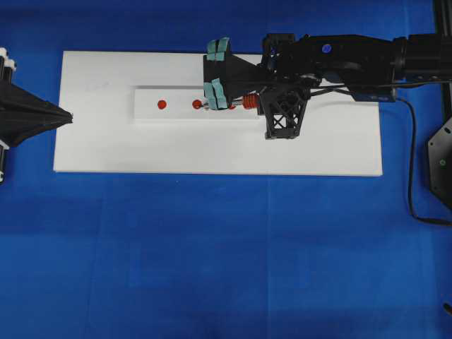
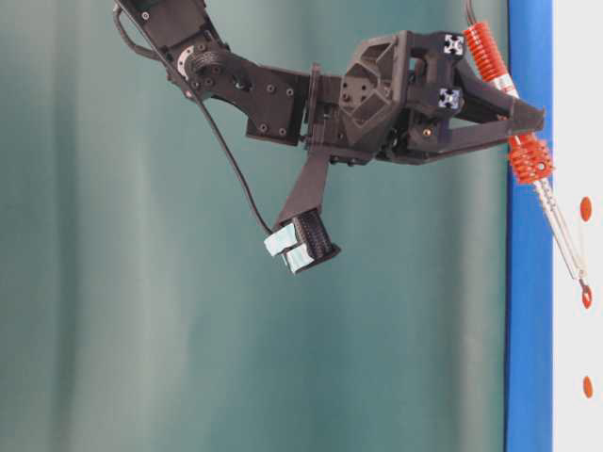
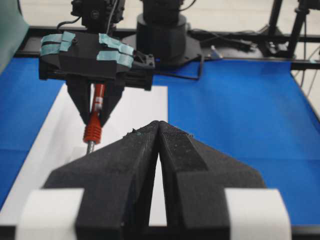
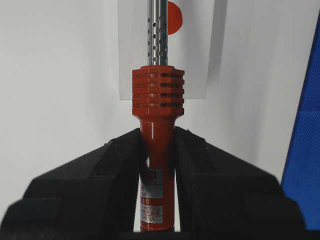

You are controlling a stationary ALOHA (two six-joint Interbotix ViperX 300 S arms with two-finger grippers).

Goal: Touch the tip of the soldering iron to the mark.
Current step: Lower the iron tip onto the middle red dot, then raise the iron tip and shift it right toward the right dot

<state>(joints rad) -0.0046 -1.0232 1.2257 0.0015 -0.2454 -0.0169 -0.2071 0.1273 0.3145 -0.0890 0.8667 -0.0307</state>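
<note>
The soldering iron point(image 4: 158, 95) has an orange-red handle, a ribbed collar point(image 1: 250, 101) and a silver shaft. My right gripper point(image 4: 157, 147) is shut on its handle just behind the collar, and the iron slants down toward the white block point(image 1: 176, 95). In the table-level view the tip point(image 2: 584, 284) sits at the edge of the mark point(image 2: 587, 299), the middle red dot point(image 1: 197, 104), and appears to touch it. An end dot point(image 4: 175, 17) shows behind the shaft. My left gripper point(image 1: 68, 117) is shut and empty at the board's left edge.
The block lies on a white board point(image 1: 318, 148) over a blue table cover. The iron's black cord point(image 1: 412, 176) trails down the right side past a black fixture point(image 1: 439, 162). The right arm point(image 1: 339, 60) reaches over the board's far edge.
</note>
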